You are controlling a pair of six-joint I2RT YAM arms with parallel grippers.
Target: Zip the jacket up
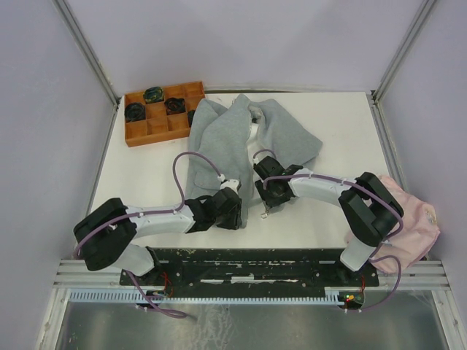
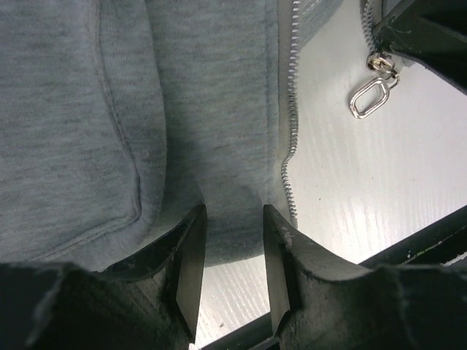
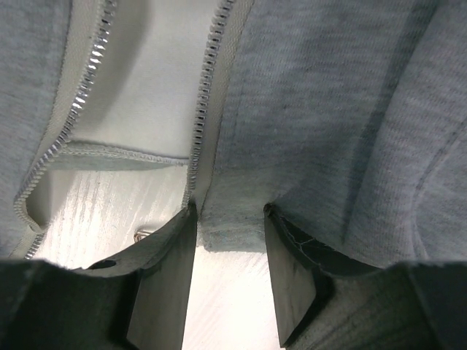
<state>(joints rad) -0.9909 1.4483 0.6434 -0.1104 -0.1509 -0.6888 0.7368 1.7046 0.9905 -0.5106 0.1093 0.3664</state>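
Observation:
The light grey jacket (image 1: 233, 138) lies open on the white table, hem towards the arms. My left gripper (image 1: 235, 211) is open at the bottom hem of the jacket's left panel; in the left wrist view (image 2: 233, 248) the hem corner lies between its fingertips. That panel's zipper teeth (image 2: 292, 109) run up its edge. The zipper slider with its metal ring pull (image 2: 370, 97) sits on the other panel, by my right gripper (image 1: 268, 198). My right gripper (image 3: 230, 248) is open with the right panel's hem between its fingertips, next to the zipper teeth (image 3: 208, 80).
An orange compartment tray (image 1: 164, 113) with dark objects stands at the back left. A pale pink cloth (image 1: 416, 219) lies at the right edge by the right arm's base. A black rail (image 1: 248, 262) runs along the near edge.

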